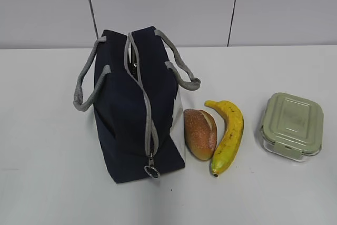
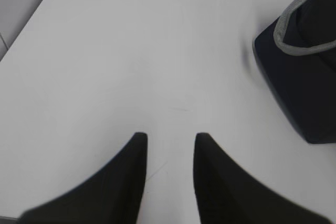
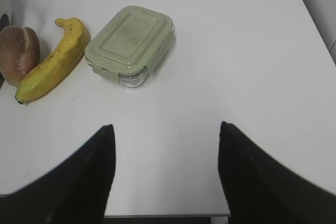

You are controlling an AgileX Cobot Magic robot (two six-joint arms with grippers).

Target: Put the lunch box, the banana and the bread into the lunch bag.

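Observation:
The navy lunch bag (image 1: 131, 114) stands left of centre on the white table, its grey zipper open with the ring pull (image 1: 151, 170) at the near end. The bread (image 1: 200, 133) lies beside it, then the banana (image 1: 227, 135), then the lunch box (image 1: 291, 125) with its sage-green lid. Neither gripper shows in the exterior view. My left gripper (image 2: 169, 139) is open and empty over bare table, the bag's corner (image 2: 299, 77) to its right. My right gripper (image 3: 165, 128) is wide open and empty near the table's front edge, short of the lunch box (image 3: 130, 44), banana (image 3: 55, 59) and bread (image 3: 19, 53).
The white table (image 1: 47, 172) runs to a pale panelled wall (image 1: 168, 3) behind. The bag's two grey webbing handles (image 1: 84, 85) hang out to either side. The table's front edge (image 3: 163, 216) shows just below my right gripper.

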